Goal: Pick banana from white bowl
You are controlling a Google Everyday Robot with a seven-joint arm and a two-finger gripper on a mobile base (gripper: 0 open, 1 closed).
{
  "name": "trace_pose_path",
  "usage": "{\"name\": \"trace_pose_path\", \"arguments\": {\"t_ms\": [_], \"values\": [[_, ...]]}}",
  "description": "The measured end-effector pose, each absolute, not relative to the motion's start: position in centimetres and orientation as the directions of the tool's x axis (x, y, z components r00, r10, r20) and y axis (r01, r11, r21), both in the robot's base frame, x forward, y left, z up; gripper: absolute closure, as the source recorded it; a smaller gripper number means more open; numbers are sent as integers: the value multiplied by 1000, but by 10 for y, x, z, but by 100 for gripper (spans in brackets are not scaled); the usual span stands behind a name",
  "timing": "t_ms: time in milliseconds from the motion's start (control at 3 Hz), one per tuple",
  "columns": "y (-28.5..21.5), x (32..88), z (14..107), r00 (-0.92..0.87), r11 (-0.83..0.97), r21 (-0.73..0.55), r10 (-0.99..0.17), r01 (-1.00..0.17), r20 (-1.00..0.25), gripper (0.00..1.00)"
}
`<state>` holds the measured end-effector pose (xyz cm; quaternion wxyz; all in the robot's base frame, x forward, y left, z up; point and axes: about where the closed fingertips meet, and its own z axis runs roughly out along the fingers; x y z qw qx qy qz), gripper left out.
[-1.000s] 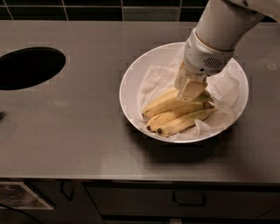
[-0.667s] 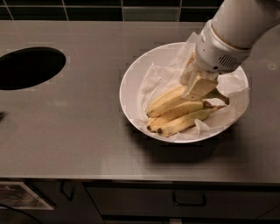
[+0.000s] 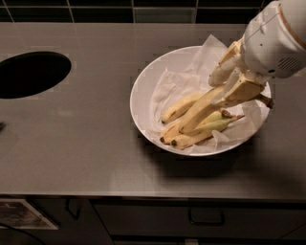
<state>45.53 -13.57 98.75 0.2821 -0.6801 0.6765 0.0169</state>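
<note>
Gripper: the gripper (image 3: 221,91) is over the right part of the bowl, at the end of the white arm (image 3: 275,40) that enters from the top right corner
Jaws: closed on the banana; one pale finger (image 3: 222,72) lies on its upper side and one tan finger on its lower side, near the stem end
Banana: the banana (image 3: 201,112) is inside the bowl, held by its right end; it is tilted, with the stem end higher at the right and the tip lower at the left, and the tip rests on the fruit under it
Other bananas: the other bananas (image 3: 191,139) lie in the bowl under and beside the held one, touching each other, with tips pointing to the lower left; one is a little green
Bowl: the bowl (image 3: 138,86) stands on the counter, right of centre; it is round, white and shallow
Paper: a crumpled white paper (image 3: 181,79) lines the bowl under the fruit; one corner rises above the back rim
Counter: the counter (image 3: 86,124) is grey metal
Hole: a dark round hole (image 3: 31,74) is in the counter at the left, well apart from the bowl
Tiles: dark tiles (image 3: 143,9) run along the back edge
Front: below the counter edge there is a dark handle (image 3: 205,217)
</note>
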Motion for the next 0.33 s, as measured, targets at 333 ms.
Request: {"name": "trace_pose_path", "arguments": {"t_ms": [333], "values": [[-132, 448, 1015, 140, 54, -421, -898, -905, -417, 100]]}}
